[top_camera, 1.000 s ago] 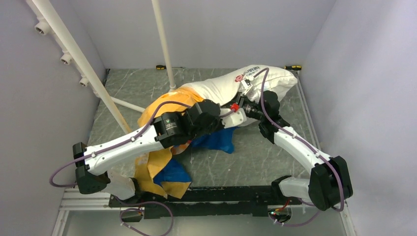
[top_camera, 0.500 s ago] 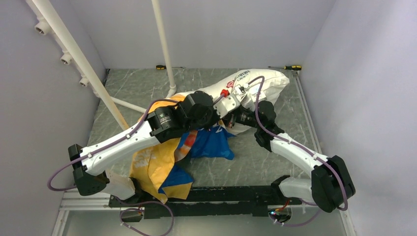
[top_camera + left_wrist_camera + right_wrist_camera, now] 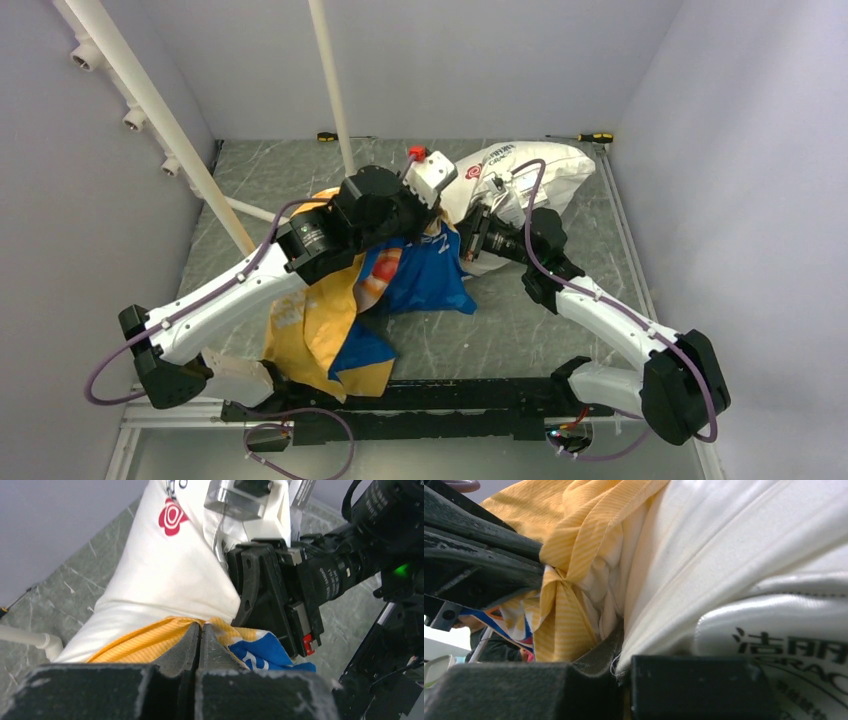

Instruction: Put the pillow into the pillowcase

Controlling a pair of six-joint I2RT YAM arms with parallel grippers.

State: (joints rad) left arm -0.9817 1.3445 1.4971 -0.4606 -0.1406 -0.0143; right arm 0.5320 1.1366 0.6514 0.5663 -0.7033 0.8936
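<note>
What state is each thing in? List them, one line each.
pillow: one end in the pillowcase mouth, most of it outside.
pillowcase: crumpled, mouth edge drawn onto the pillow.
left tool: shut on the pillowcase edge.
right tool: shut on the pillow.

Pillow [image 3: 560, 165] walls me in at one o'clock; pipe [image 3: 150, 110] and pole [image 3: 330, 90] bar ten to twelve; pillowcase [image 3: 310, 330] heaps at seven. I pass freely only over bare table [image 3: 500, 335] at five.
</note>
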